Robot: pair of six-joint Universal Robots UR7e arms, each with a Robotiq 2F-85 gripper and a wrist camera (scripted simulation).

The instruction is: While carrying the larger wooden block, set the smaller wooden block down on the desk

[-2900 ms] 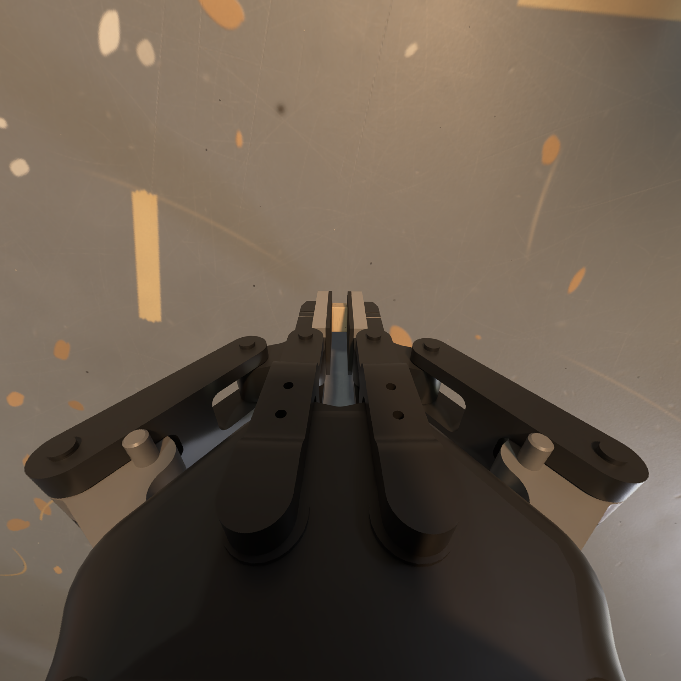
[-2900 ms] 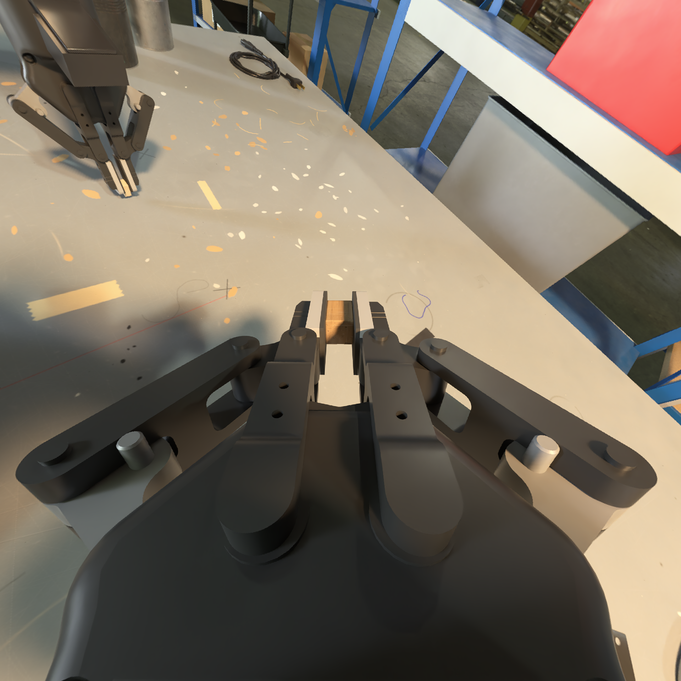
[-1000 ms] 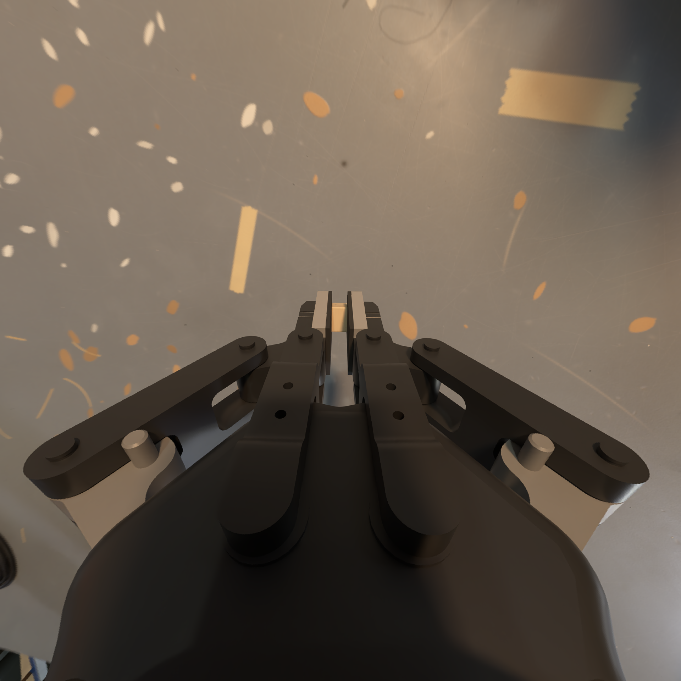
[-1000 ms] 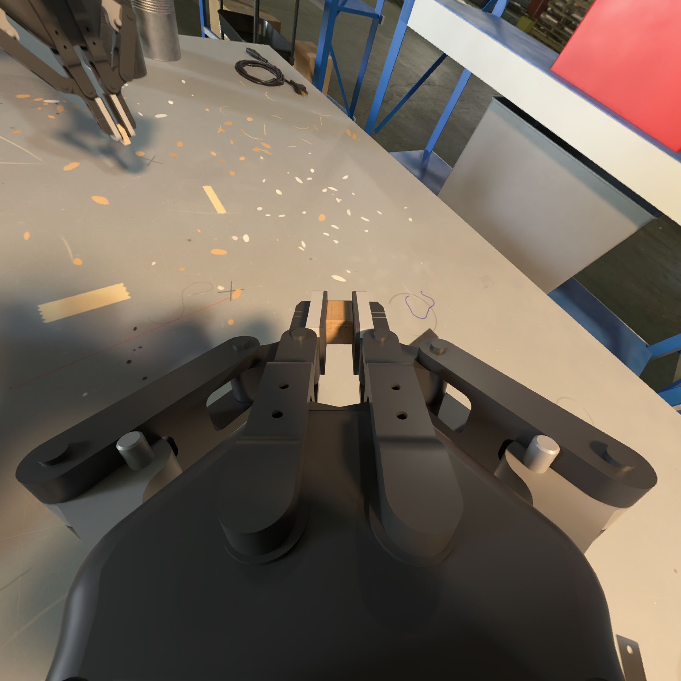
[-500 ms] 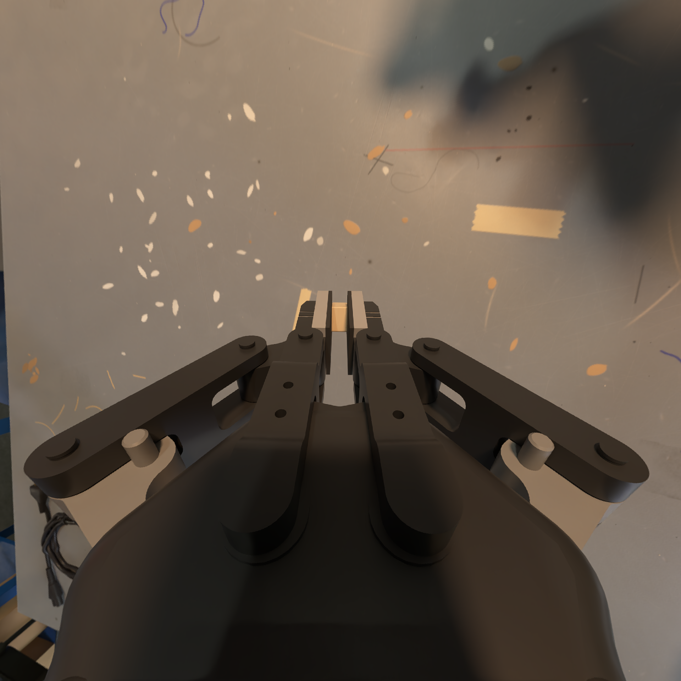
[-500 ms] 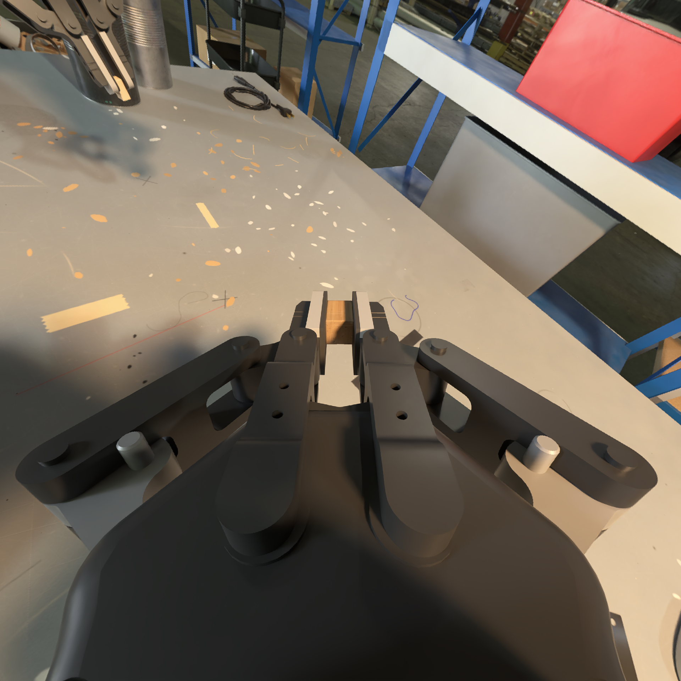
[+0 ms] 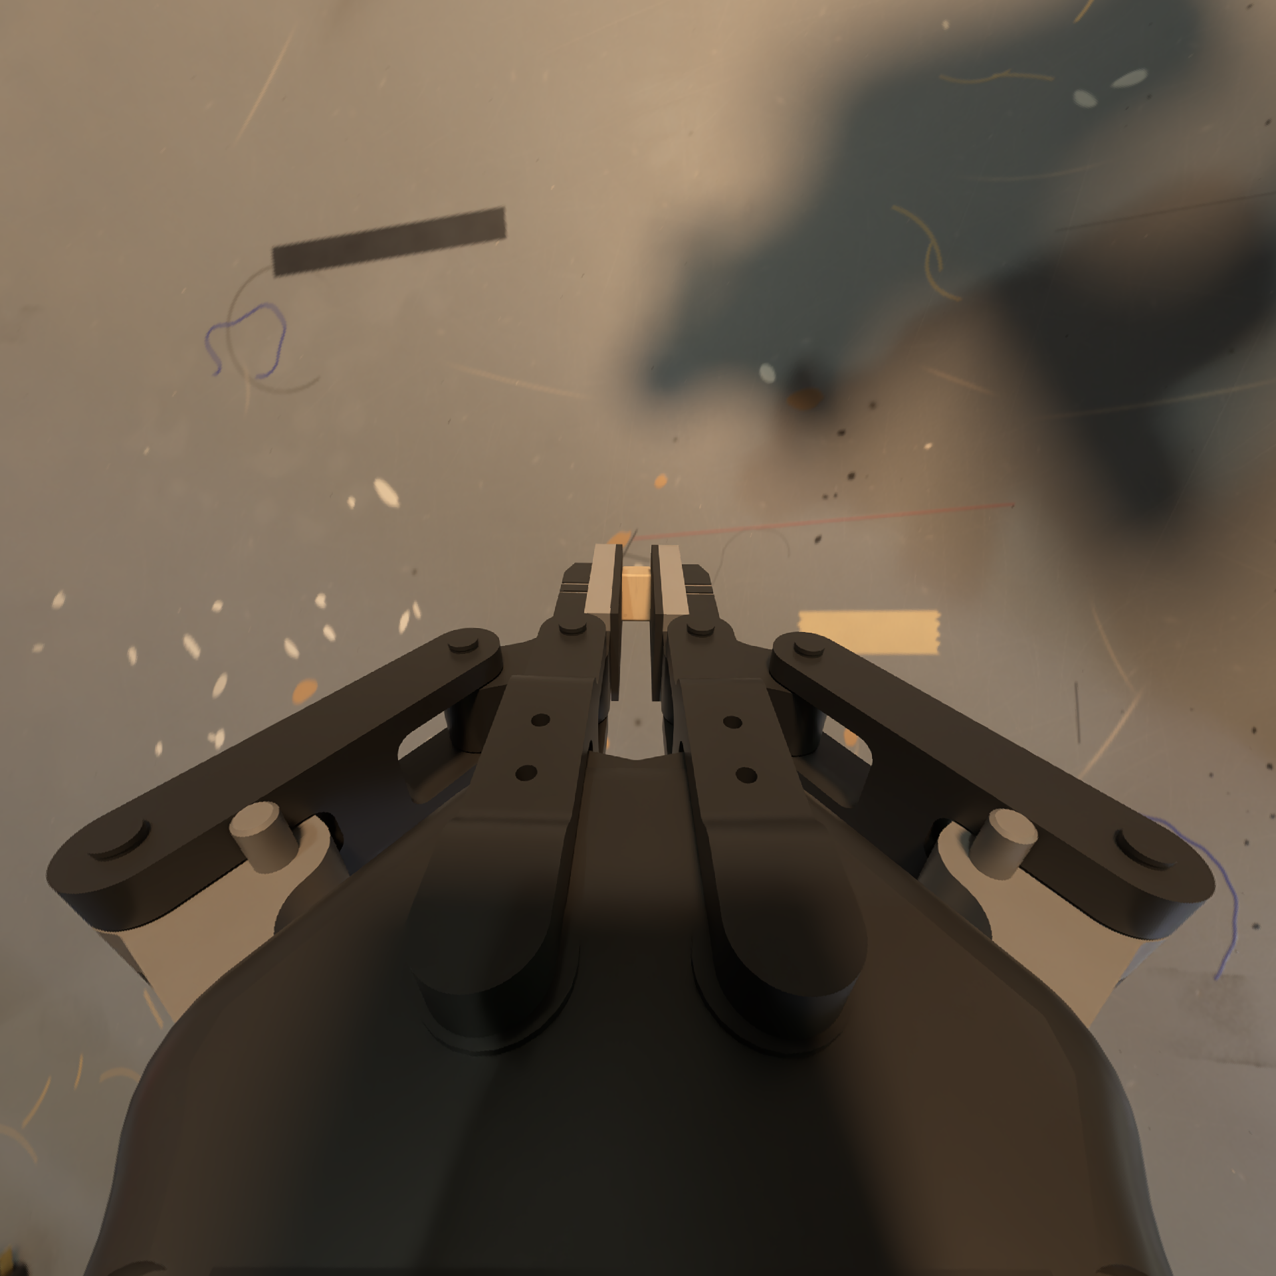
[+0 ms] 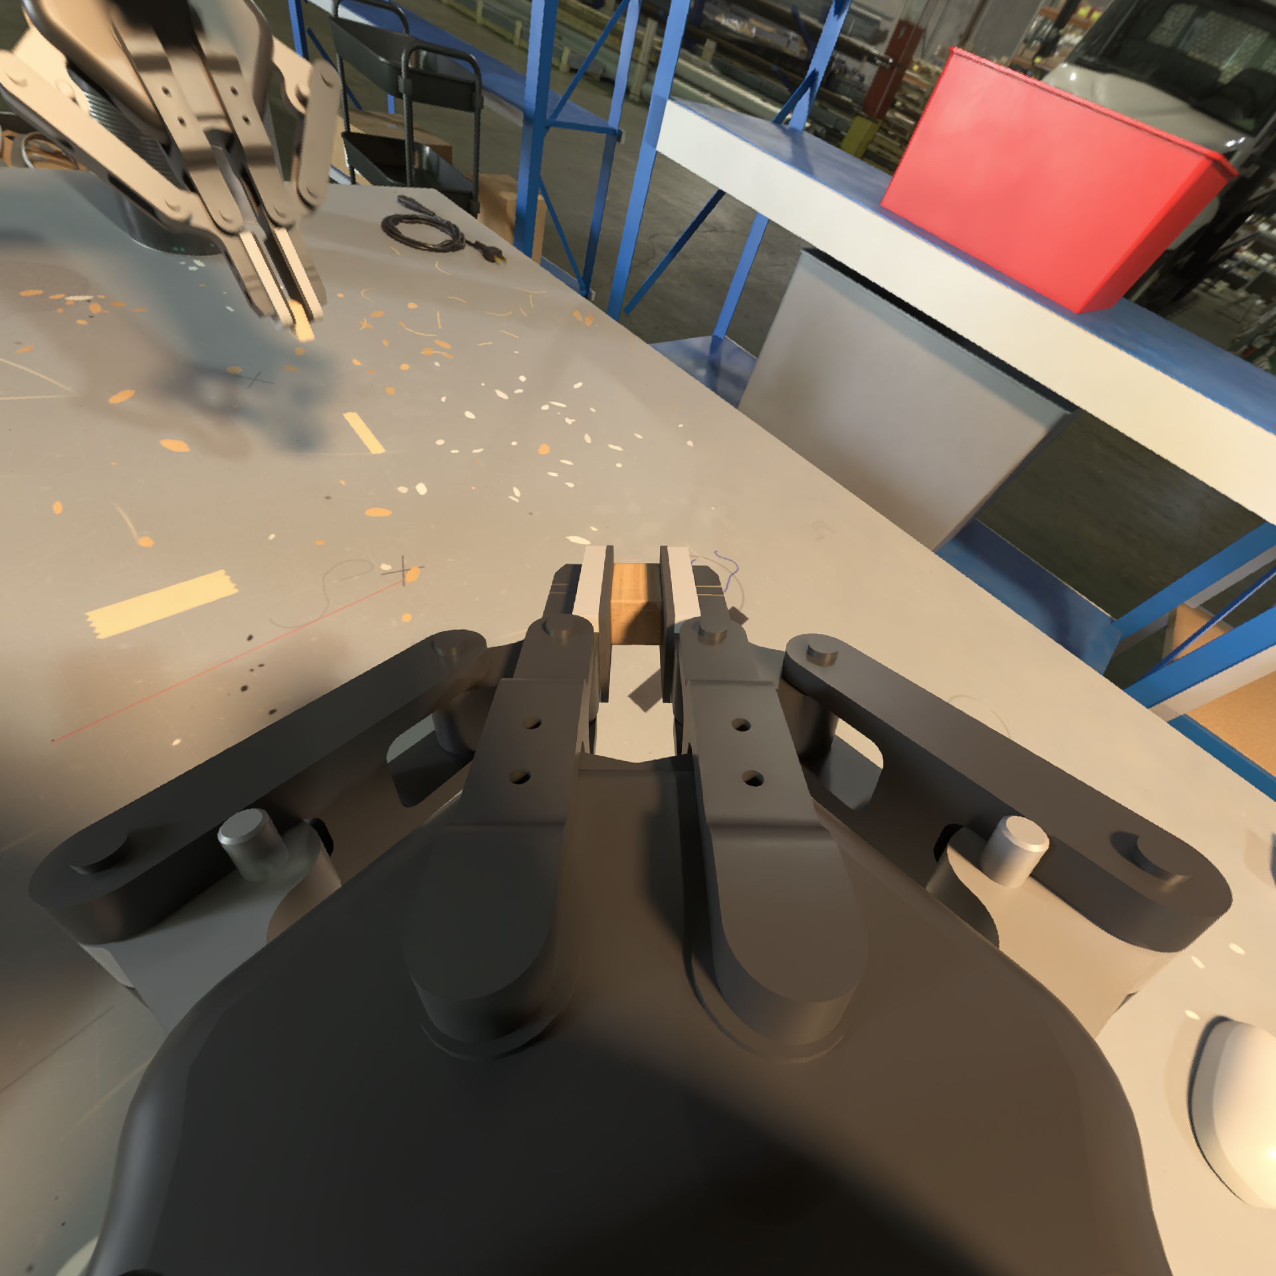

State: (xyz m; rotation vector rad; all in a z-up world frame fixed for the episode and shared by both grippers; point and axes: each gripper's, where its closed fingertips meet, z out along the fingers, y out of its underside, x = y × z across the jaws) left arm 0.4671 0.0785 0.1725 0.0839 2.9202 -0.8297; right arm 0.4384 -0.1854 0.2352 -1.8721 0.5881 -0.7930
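Gripping the larger wooden block [image 8: 630,602] in my right hand [image 8: 635,587], I hold the smaller wooden block [image 7: 636,592] clamped in my left hand [image 7: 636,580], both above the worktop [image 8: 228,497].

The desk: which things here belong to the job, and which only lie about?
Job:
- smaller wooden block in left hand
- larger wooden block in right hand
- desk

Lying about:
- black cable
- tape strips
- red bin
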